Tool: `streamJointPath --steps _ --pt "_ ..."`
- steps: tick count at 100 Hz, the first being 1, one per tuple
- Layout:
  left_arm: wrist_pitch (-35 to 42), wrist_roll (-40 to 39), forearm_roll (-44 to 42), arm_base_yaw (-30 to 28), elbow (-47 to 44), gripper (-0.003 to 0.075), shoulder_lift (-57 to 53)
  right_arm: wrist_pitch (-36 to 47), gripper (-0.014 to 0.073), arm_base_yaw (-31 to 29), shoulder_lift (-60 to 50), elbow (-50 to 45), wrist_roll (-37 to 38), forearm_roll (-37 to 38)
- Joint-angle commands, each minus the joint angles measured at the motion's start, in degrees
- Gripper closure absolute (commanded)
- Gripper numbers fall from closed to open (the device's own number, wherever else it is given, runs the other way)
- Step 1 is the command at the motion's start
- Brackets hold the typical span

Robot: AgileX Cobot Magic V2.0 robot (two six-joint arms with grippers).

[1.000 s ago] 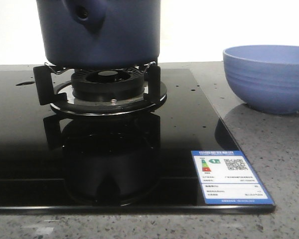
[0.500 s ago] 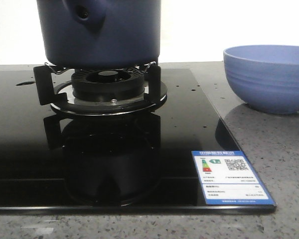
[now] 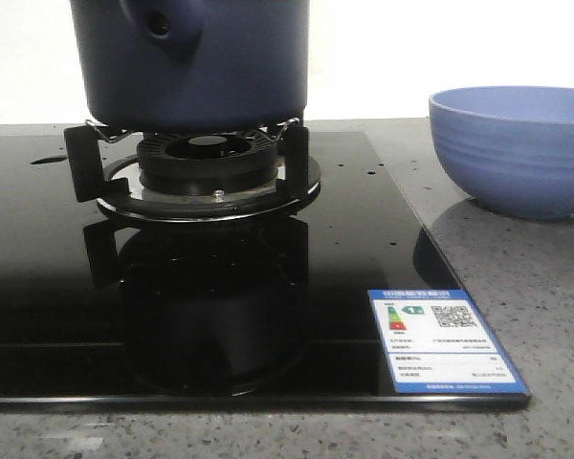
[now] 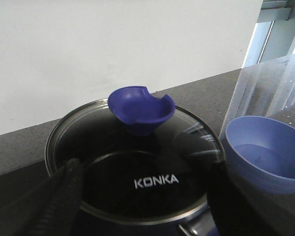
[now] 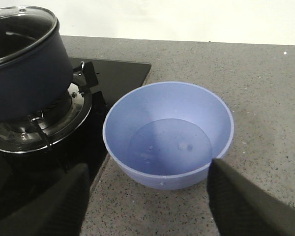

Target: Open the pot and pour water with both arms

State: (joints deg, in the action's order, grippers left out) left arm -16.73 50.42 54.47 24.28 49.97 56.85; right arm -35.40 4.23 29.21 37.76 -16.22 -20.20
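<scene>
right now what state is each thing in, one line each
pot: upright on the burner stand, lid on
glass lid: closed, seated on the pot rim
bowl: upright on the counter, a shallow pool of water inside
left gripper: open, over the lid
right gripper: open, short of the bowl

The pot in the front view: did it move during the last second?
No. The pot sits on the burner support exactly as before, and its handle lug hole is in the same position relative to the bowl.
</scene>
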Motion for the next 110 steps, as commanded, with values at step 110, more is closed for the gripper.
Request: streamJointPath --steps 110 --pt "-5.6 8.6 9.0 0.9 19.7 0.0225 21.7 3.7 0.0134 0.2 0.7 2.0 -0.7 -0.6"
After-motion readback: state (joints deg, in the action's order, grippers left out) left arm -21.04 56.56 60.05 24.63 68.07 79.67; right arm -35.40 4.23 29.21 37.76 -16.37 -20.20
